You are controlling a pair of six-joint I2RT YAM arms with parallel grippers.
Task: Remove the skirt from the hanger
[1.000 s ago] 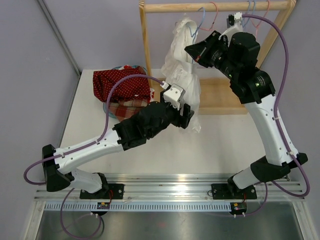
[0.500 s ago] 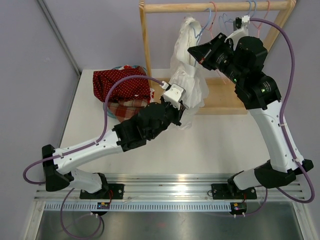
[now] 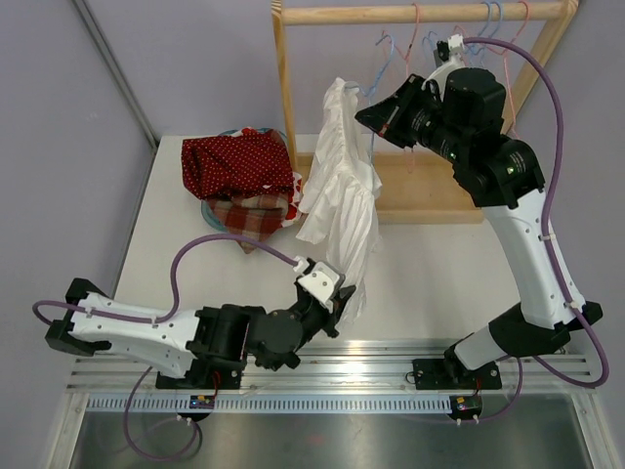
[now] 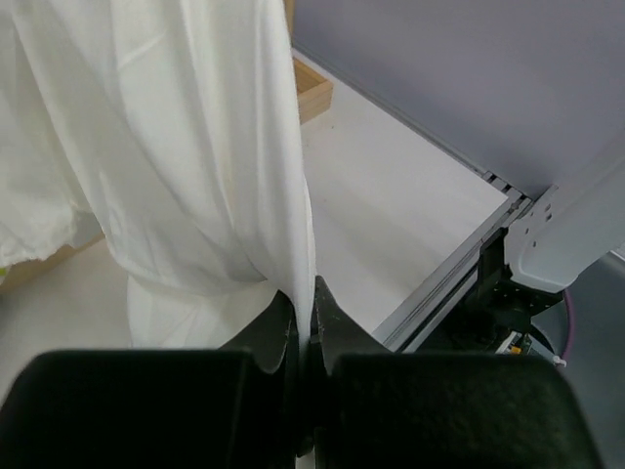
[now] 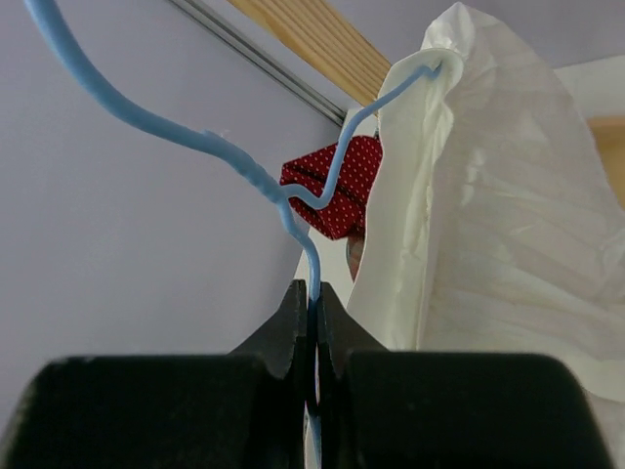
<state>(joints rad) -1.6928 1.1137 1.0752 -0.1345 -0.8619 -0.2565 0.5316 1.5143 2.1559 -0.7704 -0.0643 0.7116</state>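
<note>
A white skirt (image 3: 337, 191) hangs from a blue wire hanger (image 3: 379, 61) in front of the wooden rack and stretches down toward the table's near edge. My left gripper (image 3: 339, 301) is shut on the skirt's lower edge; in the left wrist view the cloth (image 4: 186, 147) runs straight into the closed jaws of the gripper (image 4: 305, 315). My right gripper (image 3: 365, 113) is shut on the hanger's wire. In the right wrist view the blue hanger (image 5: 283, 200) rises from the gripper (image 5: 313, 301), with the skirt's waistband (image 5: 430, 73) looped over its end.
The wooden rack's top rail (image 3: 420, 13) carries other wire hangers (image 3: 496, 21); its post (image 3: 284, 98) and base (image 3: 435, 191) stand at the back. A red dotted cloth (image 3: 237, 164) lies on a plaid one (image 3: 244, 210) at the back left. A metal rail (image 3: 332, 371) runs along the near edge.
My left gripper shut on the skirt's hem and pulled back toward the near edge, stretching the skirt out from the hanger. The right arm, still holding the hanger, shifted slightly.
</note>
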